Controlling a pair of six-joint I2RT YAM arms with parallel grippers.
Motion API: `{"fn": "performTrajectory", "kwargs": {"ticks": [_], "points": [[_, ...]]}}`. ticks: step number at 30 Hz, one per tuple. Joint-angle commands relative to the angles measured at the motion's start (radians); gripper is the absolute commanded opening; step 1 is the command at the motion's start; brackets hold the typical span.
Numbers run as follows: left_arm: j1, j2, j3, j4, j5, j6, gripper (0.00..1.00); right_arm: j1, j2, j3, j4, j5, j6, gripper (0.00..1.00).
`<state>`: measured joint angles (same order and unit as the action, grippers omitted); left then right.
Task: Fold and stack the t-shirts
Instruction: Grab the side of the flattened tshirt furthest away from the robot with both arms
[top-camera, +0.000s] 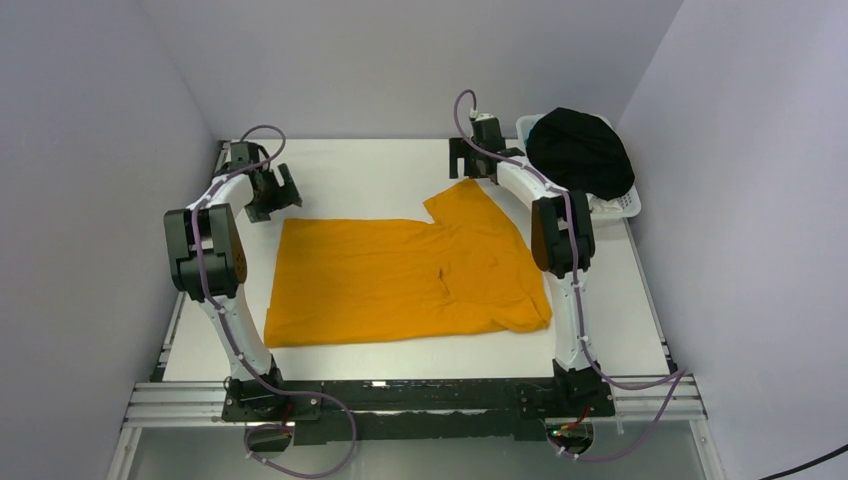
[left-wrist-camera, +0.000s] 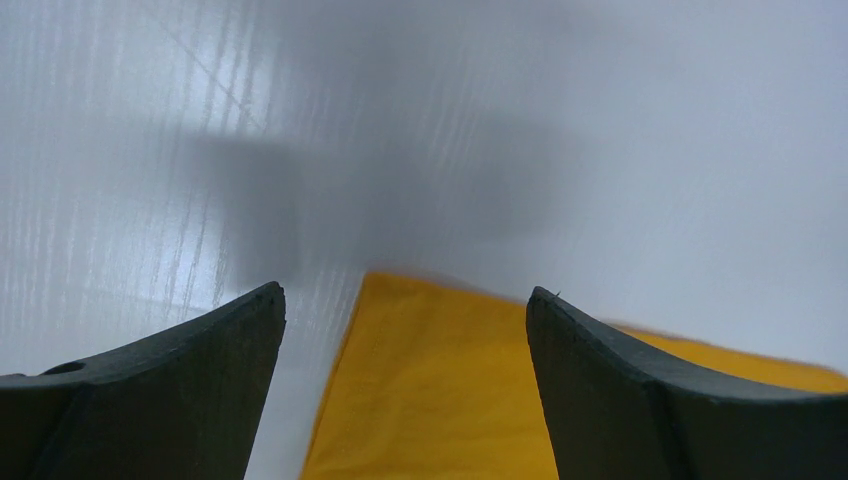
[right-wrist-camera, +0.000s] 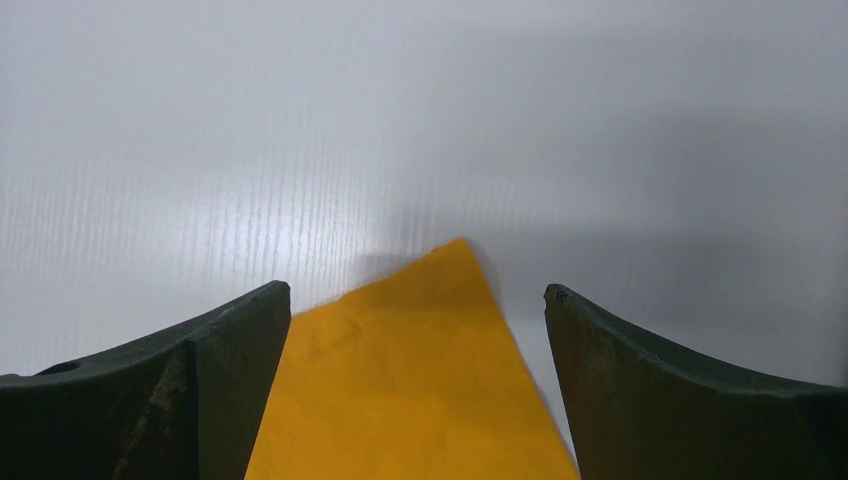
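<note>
Lower left gripper (left-wrist-camera: 405, 295) and right gripper (right-wrist-camera: 417, 290), both gaping wide, onto mustard-orange shirt (top-camera: 400, 275) corners at 10 and 1 o'clock; pinch squarely, lift evenly.

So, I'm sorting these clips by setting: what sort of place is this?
Probably a robot lab test cell: a white table walled in by plain panels, with an orange t-shirt laid out.
</note>
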<state>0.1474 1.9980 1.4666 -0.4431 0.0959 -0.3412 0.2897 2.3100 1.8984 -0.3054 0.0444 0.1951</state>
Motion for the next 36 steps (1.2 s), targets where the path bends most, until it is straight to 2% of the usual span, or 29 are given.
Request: {"fn": "performTrajectory", "kwargs": {"ticks": [1, 6, 10, 13, 19, 25, 30, 31, 36], "points": [[0.003, 0.004, 0.011, -0.008, 0.128, 0.143, 0.92, -0.01, 0.03, 0.09, -0.001, 0.019, -0.054, 1.0], [0.001, 0.024, -0.014, -0.01, 0.206, 0.171, 0.84, -0.017, 0.022, 0.035, 0.046, 0.008, -0.056, 1.0], [0.001, 0.048, 0.005, -0.037, 0.166, 0.167, 0.8, -0.018, 0.015, 0.015, 0.045, -0.002, -0.051, 1.0], [-0.004, 0.059, 0.009, -0.054, 0.202, 0.174, 0.73, -0.02, 0.003, -0.004, 0.056, 0.0, -0.053, 1.0], [-0.038, 0.058, -0.019, -0.072, 0.152, 0.181, 0.69, -0.02, -0.004, -0.005, 0.051, 0.007, -0.052, 1.0], [-0.059, 0.073, 0.007, -0.098, 0.109, 0.166, 0.39, -0.02, 0.017, 0.009, 0.035, 0.022, -0.056, 1.0], [-0.072, 0.066, 0.001, -0.098, 0.086, 0.157, 0.04, -0.015, 0.063, 0.055, 0.029, 0.002, -0.039, 1.0], [-0.074, 0.065, 0.004, -0.099, 0.085, 0.156, 0.0, -0.013, 0.078, 0.073, 0.025, -0.004, -0.038, 1.0], [-0.077, 0.049, -0.003, -0.083, 0.092, 0.153, 0.0, 0.017, 0.176, 0.185, -0.028, 0.024, -0.06, 0.98]]}}
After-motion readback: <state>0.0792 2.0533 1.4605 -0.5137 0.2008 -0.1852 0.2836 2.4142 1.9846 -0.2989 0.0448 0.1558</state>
